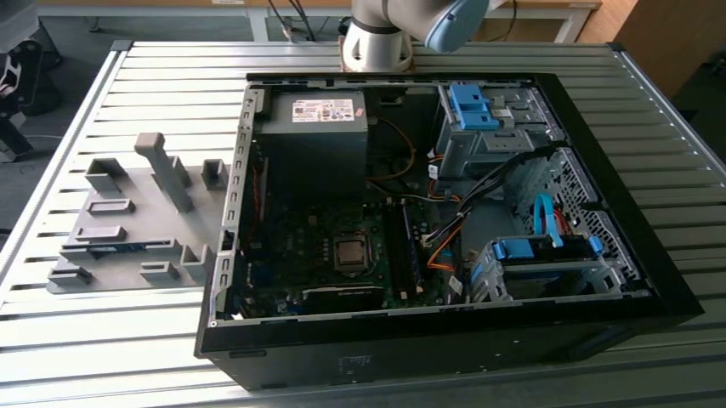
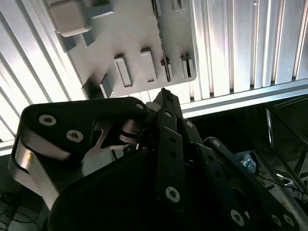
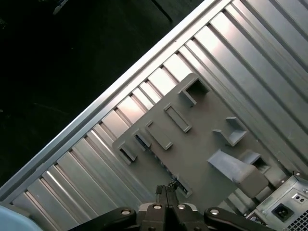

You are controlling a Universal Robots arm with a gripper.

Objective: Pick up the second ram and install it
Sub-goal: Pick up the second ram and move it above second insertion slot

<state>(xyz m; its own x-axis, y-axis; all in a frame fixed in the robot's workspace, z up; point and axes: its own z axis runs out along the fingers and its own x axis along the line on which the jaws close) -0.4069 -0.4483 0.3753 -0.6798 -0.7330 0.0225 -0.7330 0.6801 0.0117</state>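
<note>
The claw (image 3: 166, 192) is clenched on nothing, high above the grey holder (image 1: 148, 219). The ram (image 1: 119, 247) lies in a holder slot, exterior view's lower left, outside the case (image 1: 454, 344).

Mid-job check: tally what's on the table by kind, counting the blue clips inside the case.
Computer case: 1
Grey holder plate: 1
Blue drive-bay clips: 2
Second ram: 1
Total: 5
</note>
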